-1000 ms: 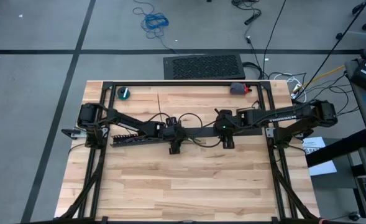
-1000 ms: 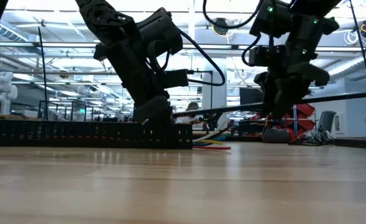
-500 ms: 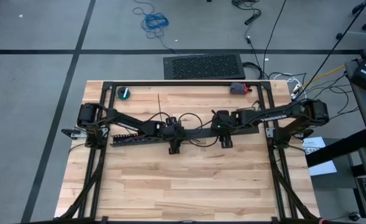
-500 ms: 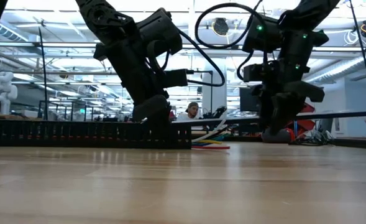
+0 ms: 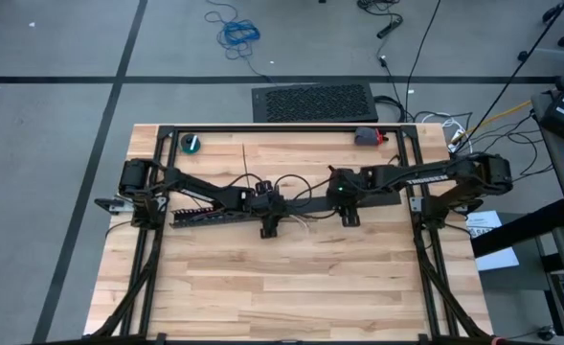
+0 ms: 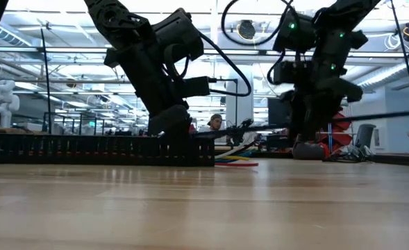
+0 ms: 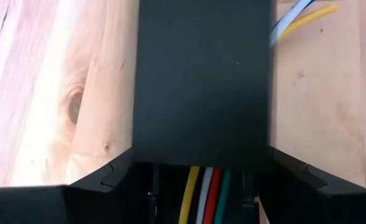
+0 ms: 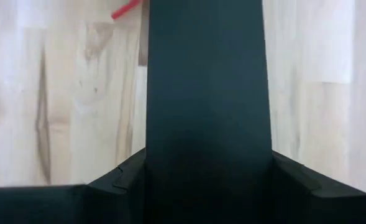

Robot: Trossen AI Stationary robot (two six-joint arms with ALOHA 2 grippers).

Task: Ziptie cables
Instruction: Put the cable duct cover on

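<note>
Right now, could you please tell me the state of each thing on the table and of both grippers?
Left gripper: shut on the black cover strip.
Right gripper: shut on the same strip.
Black cover strip: held above the table.
Cables: lying on the table, ends fanned out.
Slotted duct: flat on the table.

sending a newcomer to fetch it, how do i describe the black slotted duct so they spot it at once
Start at the wooden table and go to its left half, under the left arm. The black slotted duct lies flat there, a long straight comb-toothed channel ending near the left claw. Coloured wires poke out of that end; nothing else on the table is toothed.
</note>
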